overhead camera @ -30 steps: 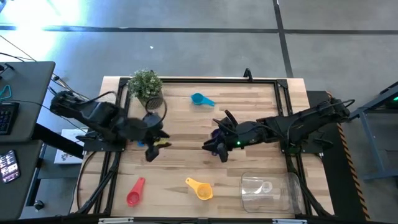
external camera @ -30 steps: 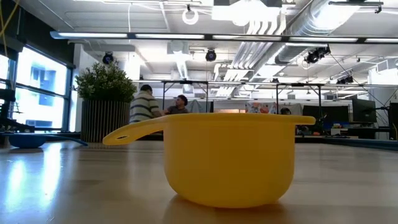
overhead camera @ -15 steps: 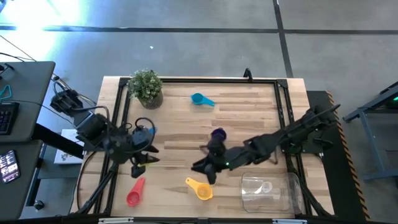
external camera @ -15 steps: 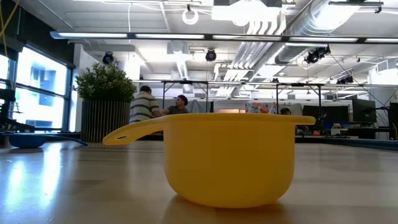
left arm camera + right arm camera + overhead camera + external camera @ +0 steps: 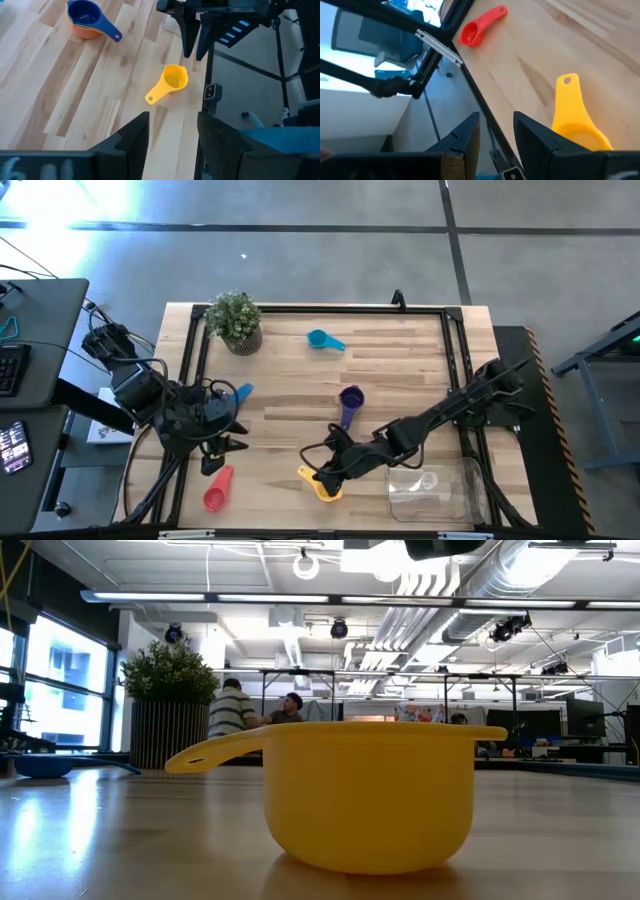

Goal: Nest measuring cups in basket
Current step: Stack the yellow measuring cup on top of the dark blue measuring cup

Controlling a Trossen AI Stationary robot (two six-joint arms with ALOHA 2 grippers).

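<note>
Clock directions refer to the high view, 12 at the table's far edge.

Right gripper [image 5: 318, 473] well above the table at 6 o'clock, just beside the yellow measuring cup [image 5: 321, 483]; fingers [image 5: 465, 134] parted, nothing between them.

Left gripper [image 5: 222, 452] at 8 o'clock, high over the table, beyond the red-orange measuring cup [image 5: 217, 488]; fingers [image 5: 131, 137] spread, empty.

Purple measuring cup [image 5: 349, 403] near centre. Teal measuring cup [image 5: 323, 339] at 12 o'clock. Blue cup stacked on others [image 5: 90, 20], seen from the left wrist.

Clear basket [image 5: 432, 486] at 5 o'clock, empty. Potted plant [image 5: 236, 320] at 11 o'clock.
</note>
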